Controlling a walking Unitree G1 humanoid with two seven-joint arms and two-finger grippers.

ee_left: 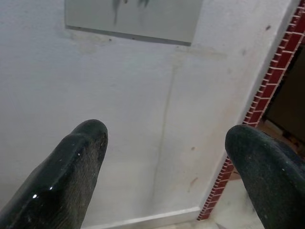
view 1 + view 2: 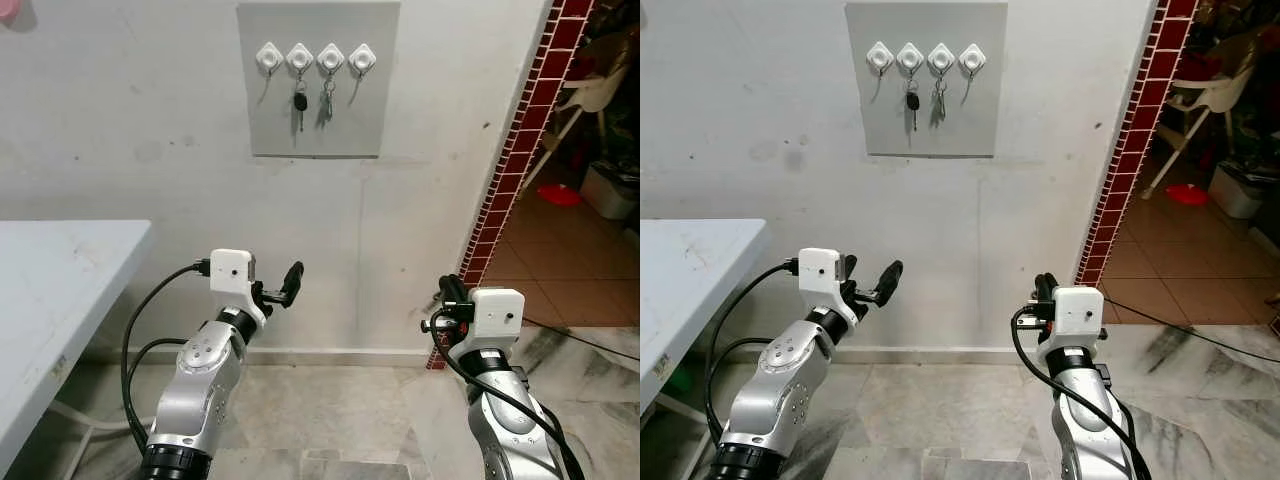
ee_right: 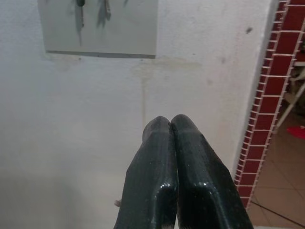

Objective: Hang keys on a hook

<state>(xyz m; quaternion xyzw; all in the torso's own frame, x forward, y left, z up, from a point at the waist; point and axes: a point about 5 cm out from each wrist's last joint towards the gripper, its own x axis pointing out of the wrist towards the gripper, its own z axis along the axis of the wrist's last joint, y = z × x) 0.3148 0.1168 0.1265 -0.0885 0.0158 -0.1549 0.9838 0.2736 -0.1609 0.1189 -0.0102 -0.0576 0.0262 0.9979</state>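
A grey board [image 2: 318, 130] on the white wall carries a row of white hooks [image 2: 315, 57]. A black-headed key [image 2: 300, 103] hangs from the second hook, and a silver key bunch [image 2: 326, 100] hangs from the third. The two outer hooks are bare. My left gripper [image 1: 167, 167] is raised low before the wall, well below the board, open with nothing between its fingers. My right gripper [image 3: 170, 143] is also held low, to the right, shut on nothing, its fingertips pressed together and pointing at the wall.
A pale table [image 2: 50, 300] juts in at the left. A red tiled pillar edge [image 2: 520, 150] borders a doorway at the right, with a chair [image 2: 590, 95], a red basin [image 2: 558, 194] and a bin [image 2: 612, 188] beyond. Marble floor [image 2: 330, 420] lies below.
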